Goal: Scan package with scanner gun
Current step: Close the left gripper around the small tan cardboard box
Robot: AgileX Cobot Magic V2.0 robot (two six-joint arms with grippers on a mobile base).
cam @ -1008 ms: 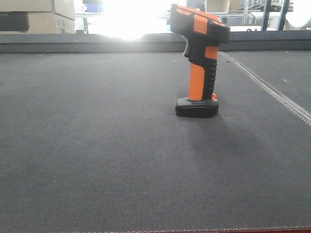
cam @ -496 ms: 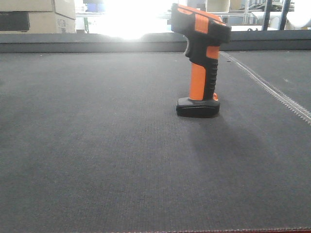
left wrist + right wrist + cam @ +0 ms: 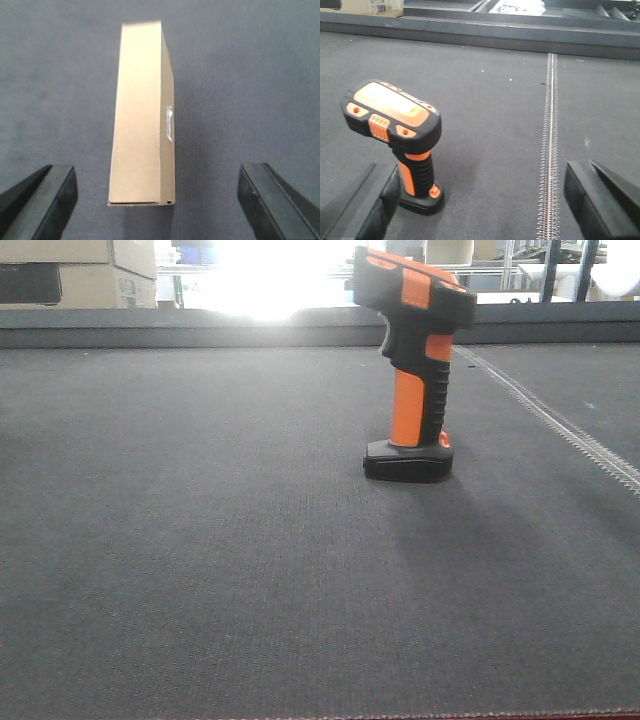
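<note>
Now the package (image 3: 142, 115) lies closed on the grey mat (image 3: 240, 75), contents hidden, between the wide-open fingers of the left gripper (image 3: 157, 197). Also the right gripper (image 3: 480, 200) is open; the scanner gun (image 3: 400, 135) stands upright near one finger.

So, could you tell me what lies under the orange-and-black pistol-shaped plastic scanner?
Only the dark grey woven mat: the scanner gun stands upright on its flat black foot. The patch beneath that foot is covered.
</note>
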